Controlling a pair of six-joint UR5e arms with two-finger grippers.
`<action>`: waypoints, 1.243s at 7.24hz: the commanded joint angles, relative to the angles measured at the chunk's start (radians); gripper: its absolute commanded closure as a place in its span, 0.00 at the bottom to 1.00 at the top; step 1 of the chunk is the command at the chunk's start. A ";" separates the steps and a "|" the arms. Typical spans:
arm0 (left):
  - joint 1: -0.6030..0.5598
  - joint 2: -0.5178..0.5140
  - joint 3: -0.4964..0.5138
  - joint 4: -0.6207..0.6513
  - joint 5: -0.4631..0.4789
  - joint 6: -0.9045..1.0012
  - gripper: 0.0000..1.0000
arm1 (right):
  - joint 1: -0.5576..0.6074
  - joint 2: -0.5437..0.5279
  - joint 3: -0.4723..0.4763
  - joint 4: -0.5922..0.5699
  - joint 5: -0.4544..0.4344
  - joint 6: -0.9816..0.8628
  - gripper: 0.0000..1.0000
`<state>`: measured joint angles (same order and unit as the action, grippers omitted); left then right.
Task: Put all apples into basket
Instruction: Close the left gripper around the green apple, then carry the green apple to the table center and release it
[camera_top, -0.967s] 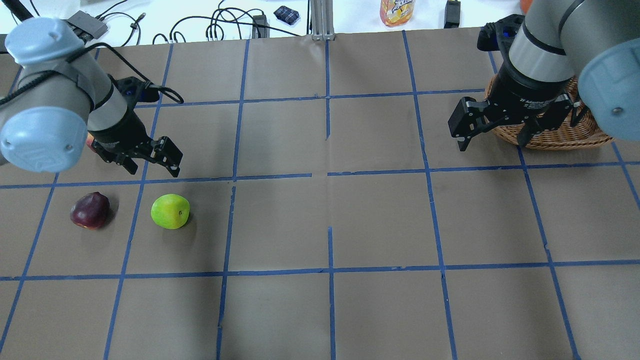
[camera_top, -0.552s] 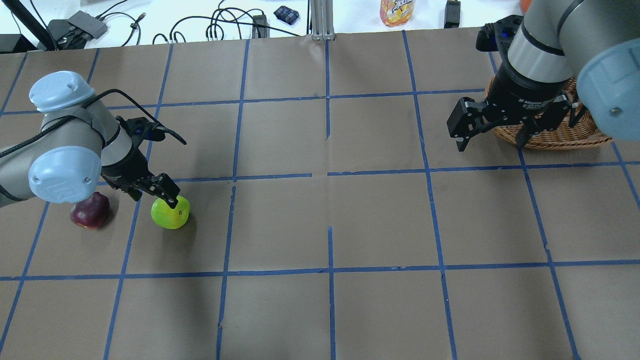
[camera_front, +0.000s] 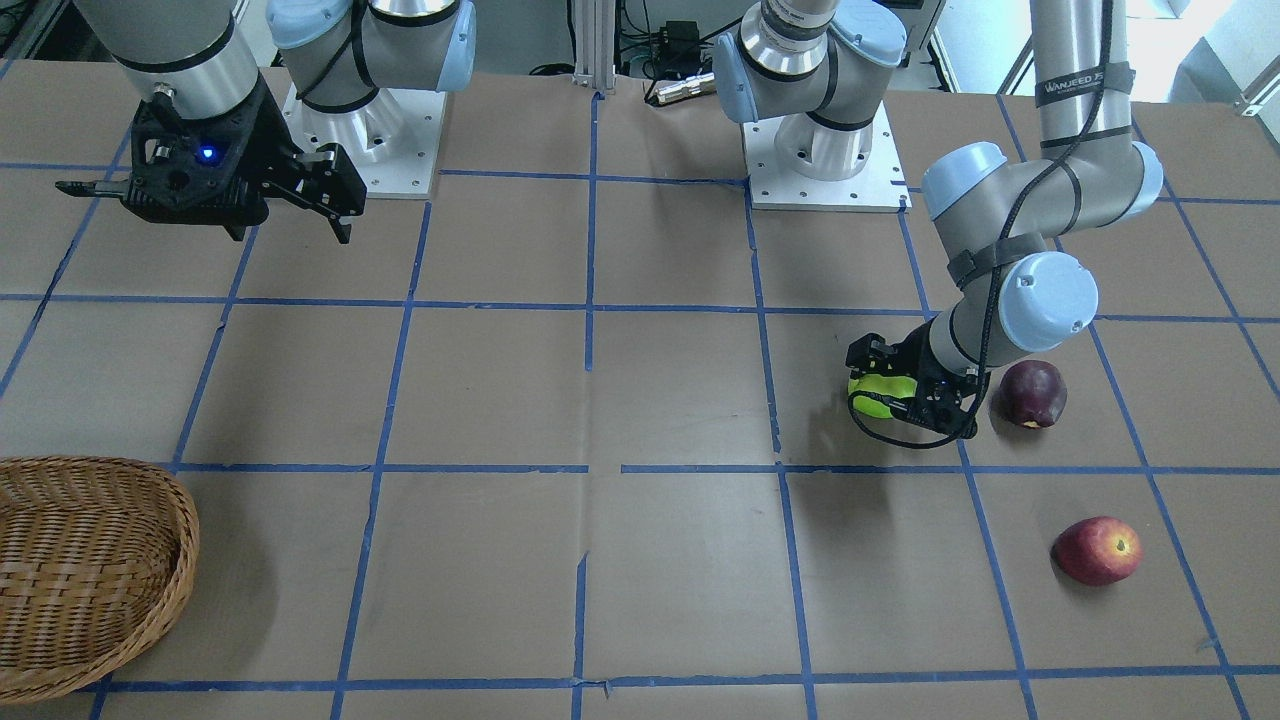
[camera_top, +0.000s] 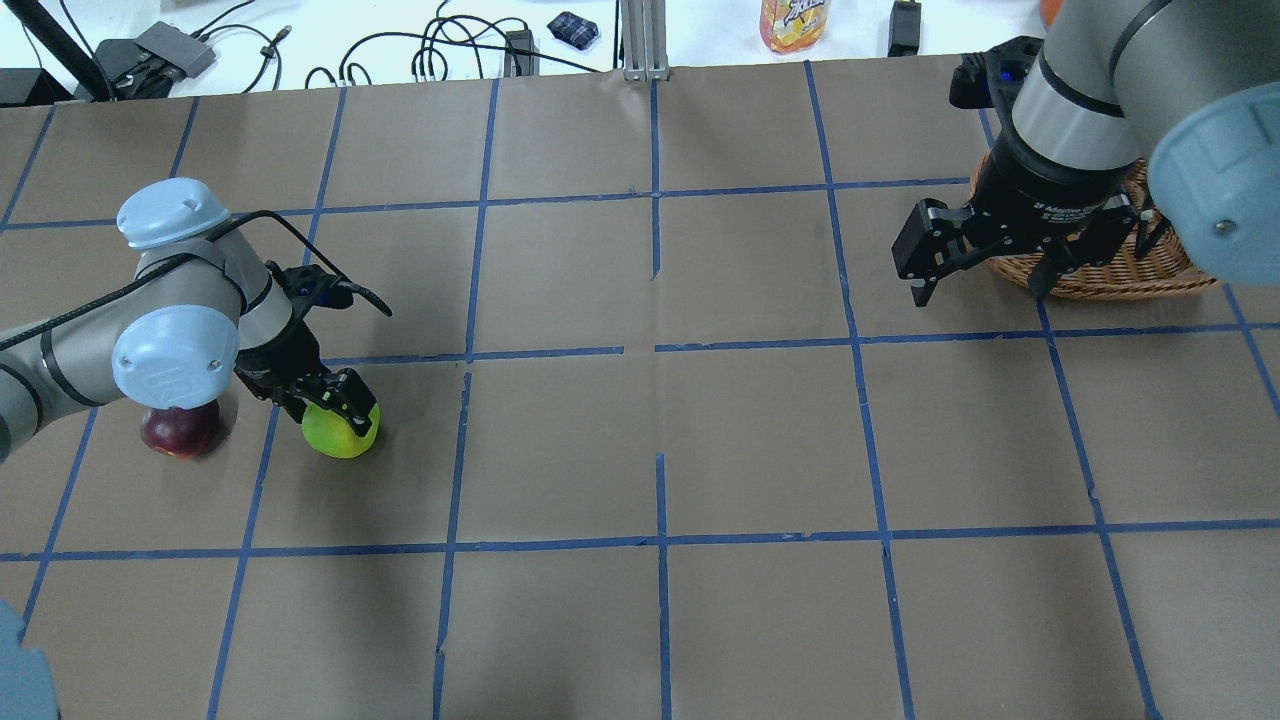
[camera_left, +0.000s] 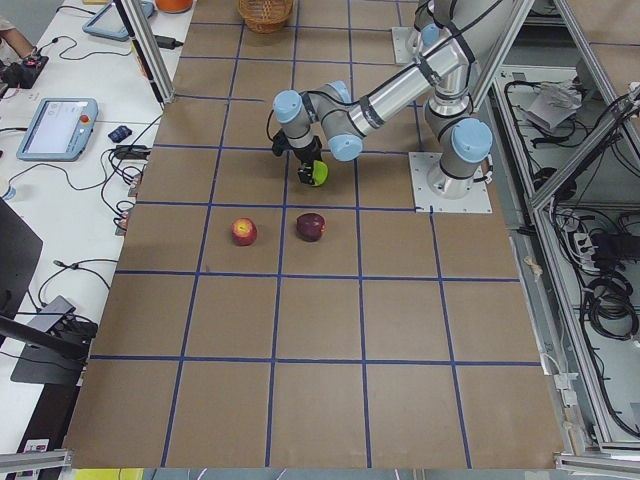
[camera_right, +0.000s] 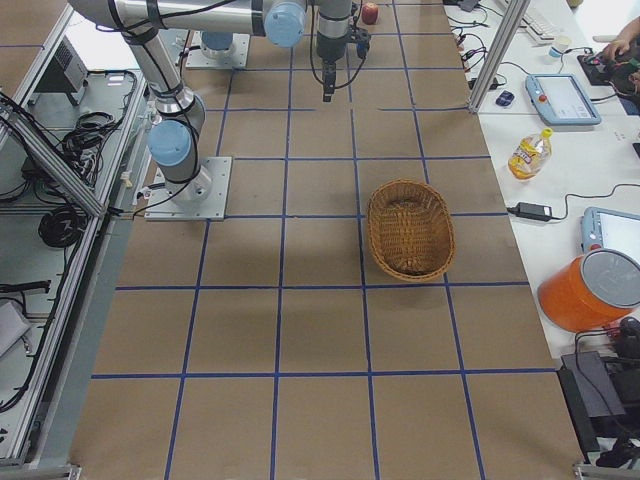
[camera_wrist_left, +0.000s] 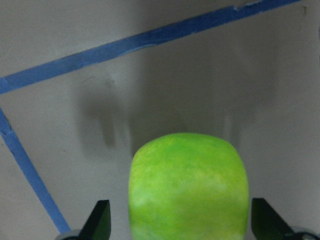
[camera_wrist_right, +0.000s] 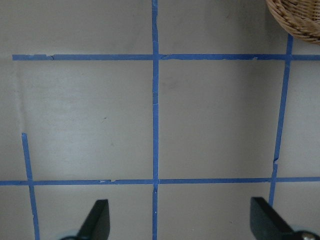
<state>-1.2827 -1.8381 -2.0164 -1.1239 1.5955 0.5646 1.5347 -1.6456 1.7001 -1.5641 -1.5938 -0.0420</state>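
Green apple (camera_top: 345, 435) on the table (camera_top: 760, 440), between the spread fingers of my left gripper (camera_top: 328, 405).
My left wrist view shows a gap on either side of it, so no grip. The front view shows the red apple (camera_front: 1097, 550) near the maroon one (camera_front: 1033, 393); the overhead misses it. My right gripper (camera_top: 980, 290) hangs open, with the basket (camera_top: 1100, 280) in its wrist view's corner.

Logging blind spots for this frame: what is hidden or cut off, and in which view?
Red apple: absent from the overhead view, behind the left arm.
Maroon apple: upper part covered by that arm's joint, overhead view.
Basket: cut by the front-facing view's left edge; partly under the right arm overhead.
Green apple: near side runs off the left wrist view's bottom edge; the left gripper covers part of it overhead.
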 joint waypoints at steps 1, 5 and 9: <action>-0.010 -0.010 0.013 0.003 -0.012 -0.059 0.65 | -0.004 0.000 0.001 -0.001 -0.003 0.005 0.00; -0.283 -0.033 0.187 -0.013 -0.112 -0.670 0.63 | -0.008 0.010 0.003 -0.007 0.001 0.007 0.00; -0.578 -0.194 0.301 0.189 -0.258 -1.094 0.64 | -0.008 0.099 -0.002 -0.014 0.000 0.010 0.00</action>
<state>-1.7948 -1.9722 -1.7419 -1.0037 1.3583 -0.4542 1.5263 -1.5622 1.6992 -1.5739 -1.5910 -0.0329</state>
